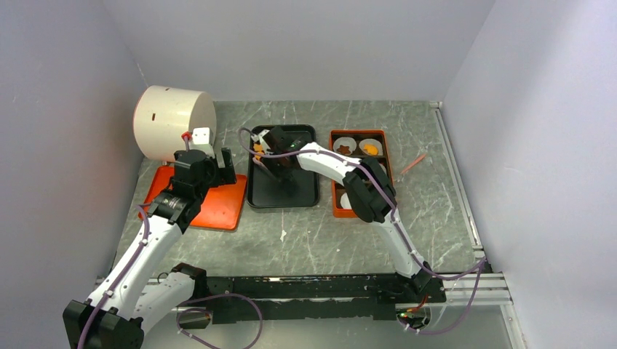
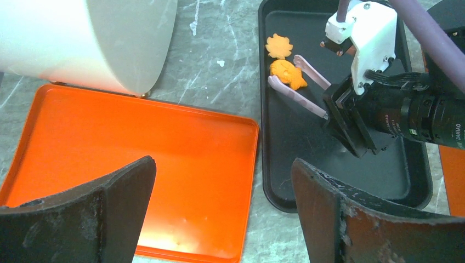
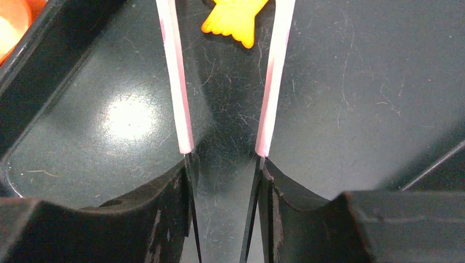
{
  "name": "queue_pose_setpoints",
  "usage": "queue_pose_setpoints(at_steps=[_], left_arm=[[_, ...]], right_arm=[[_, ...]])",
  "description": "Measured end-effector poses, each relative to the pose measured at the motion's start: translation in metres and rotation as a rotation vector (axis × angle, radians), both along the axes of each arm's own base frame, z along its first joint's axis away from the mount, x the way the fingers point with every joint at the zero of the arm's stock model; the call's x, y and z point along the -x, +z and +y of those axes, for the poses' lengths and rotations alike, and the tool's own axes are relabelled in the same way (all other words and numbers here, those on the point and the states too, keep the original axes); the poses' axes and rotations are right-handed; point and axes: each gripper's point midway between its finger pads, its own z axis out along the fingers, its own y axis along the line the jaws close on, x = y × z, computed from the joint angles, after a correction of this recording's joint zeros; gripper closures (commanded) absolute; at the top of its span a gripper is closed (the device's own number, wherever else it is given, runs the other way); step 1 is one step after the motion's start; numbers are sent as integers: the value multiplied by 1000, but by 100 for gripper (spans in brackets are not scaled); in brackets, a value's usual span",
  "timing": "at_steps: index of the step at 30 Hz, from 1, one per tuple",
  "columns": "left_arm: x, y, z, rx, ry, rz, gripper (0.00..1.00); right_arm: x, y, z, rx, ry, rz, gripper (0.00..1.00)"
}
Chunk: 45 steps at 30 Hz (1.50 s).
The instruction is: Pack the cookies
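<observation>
Two orange cookies lie at the far end of the black tray [image 2: 285, 181]: a sun-shaped one [image 2: 278, 46] and a fish-shaped one [image 2: 288, 74]. My right gripper [image 3: 225, 164] is shut on pink-tipped tweezers [image 3: 175, 82], whose two arms flank the fish cookie [image 3: 233, 19]; I cannot tell whether they pinch it. An orange box [image 1: 335, 211] to the right of the tray holds white paper cups, one with a brown cookie [image 1: 340, 149] and one with an orange cookie [image 1: 370, 149]. My left gripper [image 2: 222, 170] hangs open over the flat orange lid [image 2: 164, 159].
A large white cylinder [image 1: 173, 122] lies on its side at the back left, over the lid's far edge. A thin pink stick [image 1: 412, 163] lies on the table to the right of the orange box. Grey walls close in on three sides.
</observation>
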Motion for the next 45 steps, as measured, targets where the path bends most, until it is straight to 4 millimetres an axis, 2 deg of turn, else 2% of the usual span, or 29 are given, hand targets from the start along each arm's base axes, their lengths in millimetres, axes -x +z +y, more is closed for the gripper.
queue_pose_setpoints(at_steps=[8,15,20,28,36,45], left_arm=[[0,0,0,0,0,0,2],[0,0,0,0,0,0,2],[0,0,0,0,0,-1,2],[0,0,0,1,-1,-1,2],[0,0,-1,3,-6,0,2],[1,1,-11,18,-51,0,2]], right_arm=[[6,-3,0,-4,10,22,71],[26,4,-20,16,-7,49,77],[40,26,-33,2,-26,47,80],[65,77,-55,-70,-65,22,83],[94,101,-80,-109,-113,30,85],[125,132,-120,-120,-205,22,86]])
